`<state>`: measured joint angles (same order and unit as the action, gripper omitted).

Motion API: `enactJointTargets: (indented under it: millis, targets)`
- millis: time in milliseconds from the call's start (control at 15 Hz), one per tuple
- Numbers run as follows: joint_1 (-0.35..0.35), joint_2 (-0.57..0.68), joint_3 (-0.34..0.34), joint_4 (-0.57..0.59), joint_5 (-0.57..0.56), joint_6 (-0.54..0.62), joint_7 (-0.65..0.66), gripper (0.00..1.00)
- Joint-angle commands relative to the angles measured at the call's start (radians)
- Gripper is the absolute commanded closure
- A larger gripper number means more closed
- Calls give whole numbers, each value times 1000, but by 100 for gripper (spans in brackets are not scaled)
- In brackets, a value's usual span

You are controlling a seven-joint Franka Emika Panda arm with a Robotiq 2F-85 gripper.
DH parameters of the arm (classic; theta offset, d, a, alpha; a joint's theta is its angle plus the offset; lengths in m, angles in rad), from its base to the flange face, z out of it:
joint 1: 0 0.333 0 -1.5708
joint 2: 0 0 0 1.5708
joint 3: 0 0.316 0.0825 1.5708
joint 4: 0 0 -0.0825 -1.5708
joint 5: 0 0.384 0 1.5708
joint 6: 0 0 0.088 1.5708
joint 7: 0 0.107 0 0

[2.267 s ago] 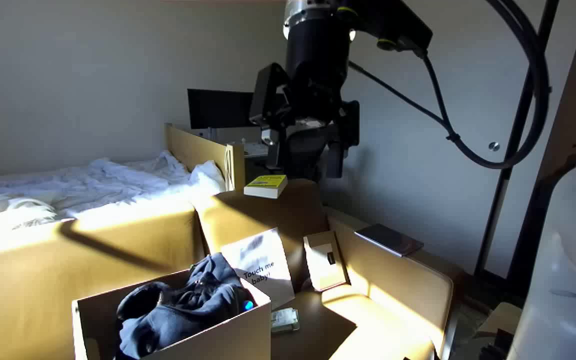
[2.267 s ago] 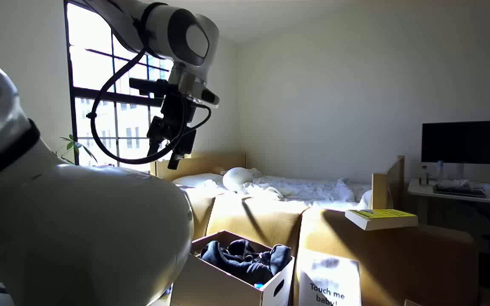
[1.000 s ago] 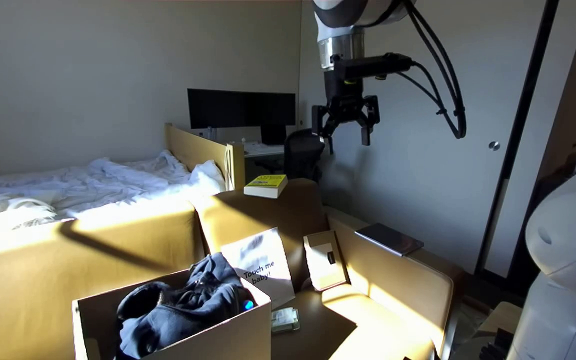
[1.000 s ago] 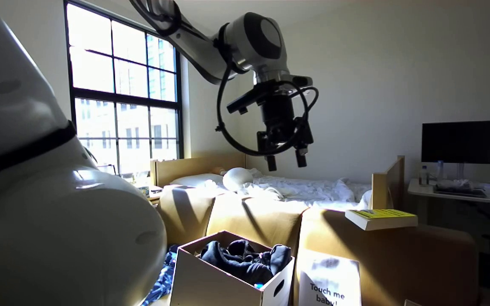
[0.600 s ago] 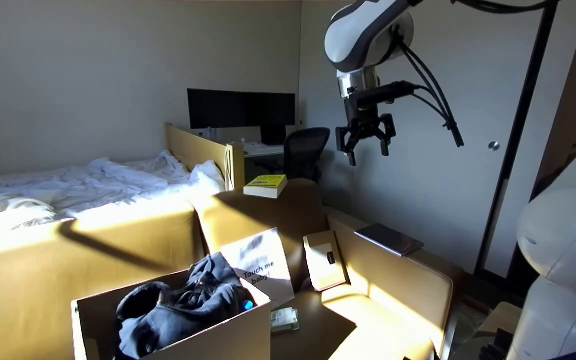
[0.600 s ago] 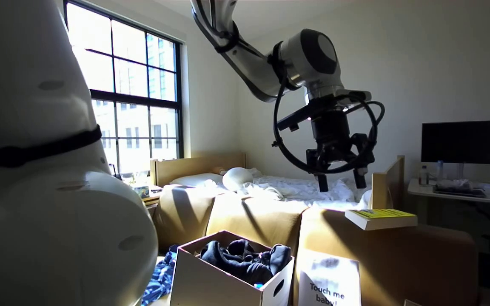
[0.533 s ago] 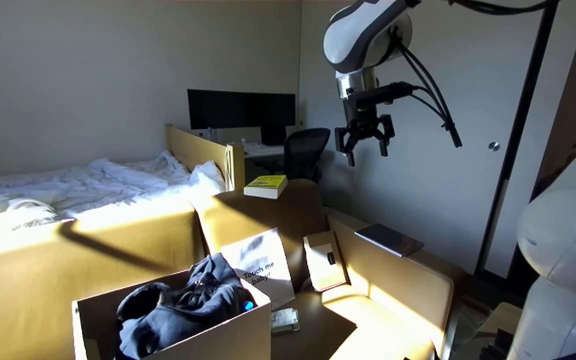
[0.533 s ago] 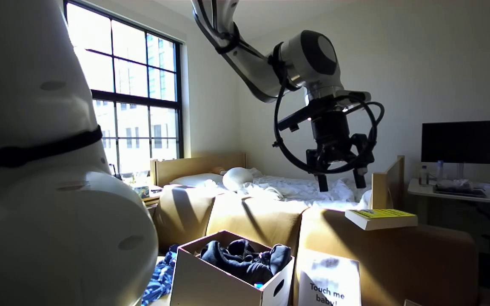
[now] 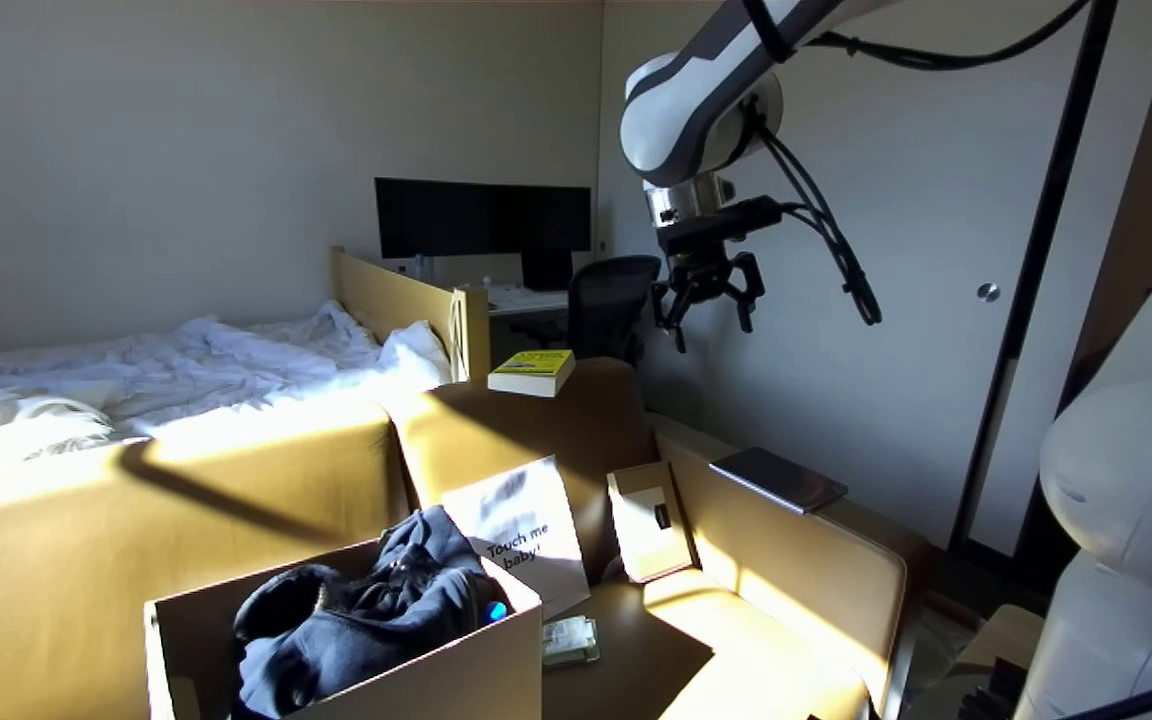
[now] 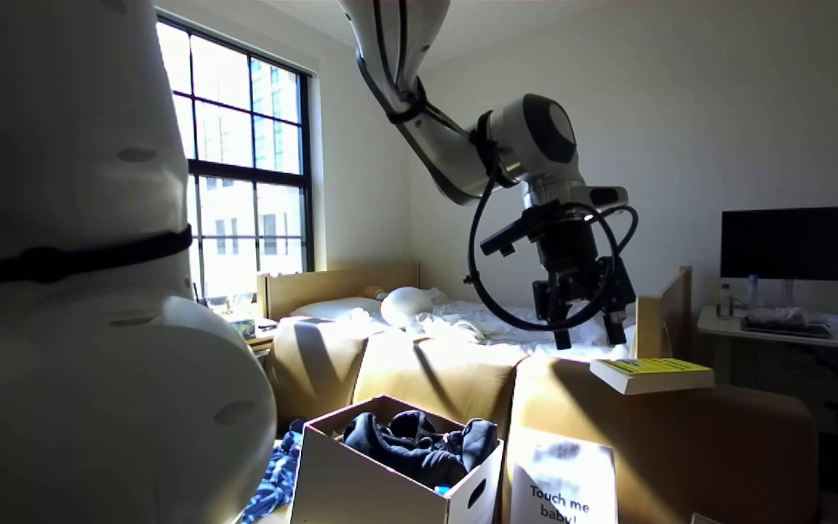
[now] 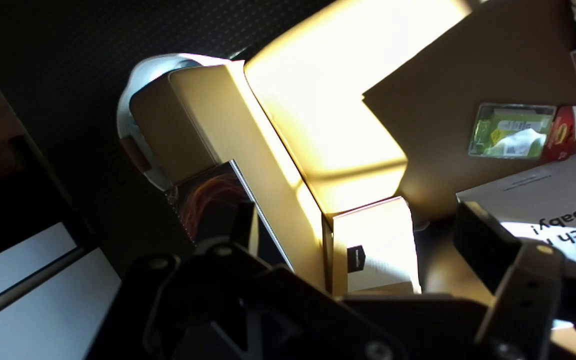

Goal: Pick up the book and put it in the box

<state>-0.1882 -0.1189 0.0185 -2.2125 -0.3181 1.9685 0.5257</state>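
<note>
In an exterior view, the gripper (image 9: 712, 335) is hanging in midair, spread wide, apart from the yellow book (image 9: 531, 374), which is lying flat on top of the sofa back (image 9: 576, 430). The box (image 9: 466, 670) is standing before it, holding dark clothes (image 9: 366, 622). In an exterior view, blue cloth (image 10: 277, 474) is lying just beside the box, while a white sign (image 10: 572, 469) is leaning near the box's opposite side. In the wrist view, the fingers (image 11: 483, 245) are standing apart, a dark flat object (image 11: 212, 205) is resting on the armrest (image 11: 268, 185), and a plastic pack (image 11: 515, 131) is lying on the seat (image 11: 433, 130).
</note>
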Motion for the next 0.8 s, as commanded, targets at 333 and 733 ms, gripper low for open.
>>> enactJointTargets:
  millis: [333, 733]
  targets:
    - [103, 574, -153, 448, -254, -96, 258, 0]
    - [130, 719, -223, 551, -304, -192, 216, 0]
